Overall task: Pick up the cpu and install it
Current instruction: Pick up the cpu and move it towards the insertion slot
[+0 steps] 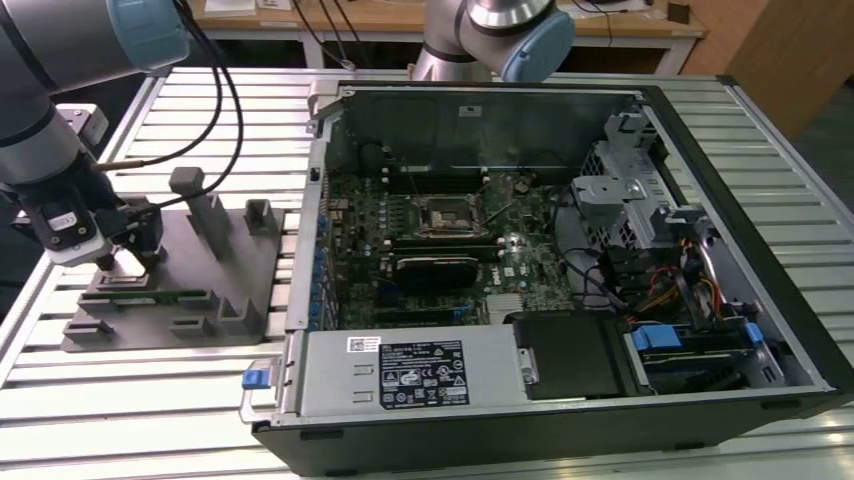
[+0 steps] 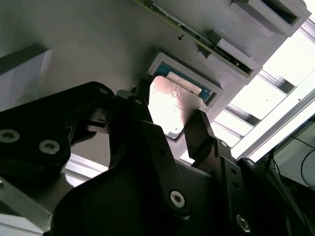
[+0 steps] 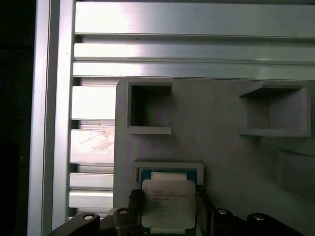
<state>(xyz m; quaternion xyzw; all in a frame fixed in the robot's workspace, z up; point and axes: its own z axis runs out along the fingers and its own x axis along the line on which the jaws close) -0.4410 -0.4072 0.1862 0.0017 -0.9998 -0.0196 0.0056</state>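
Silver-grey and flat, the cpu [image 3: 168, 204] lies in its shallow recess in the grey tray [image 3: 231, 162]. The tray is on the worktop [image 1: 147, 400] at the exterior view's left, well apart from the black socket [image 1: 445, 215] inside the open computer case [image 1: 534, 120]. The gripper [image 1: 123, 262] stands low over the tray. In both wrist views the jaws are narrow, closed against two opposite edges of the chip.

I judge that this hold is thin. The fingers [image 2: 199, 130] catch only the rim of the metal top, so a small tilt could let the chip slip or jam against the recess wall. If it turns in the hold, its corners may not agree with the socket, and the fine contacts there could bend.

The underside of the cpu is hidden, so I cannot tell if it rests on the recess floor or is slightly raised. The gripper body cuts off its near edge in the first wrist view. The socket's lever is too small to judge as open or closed.
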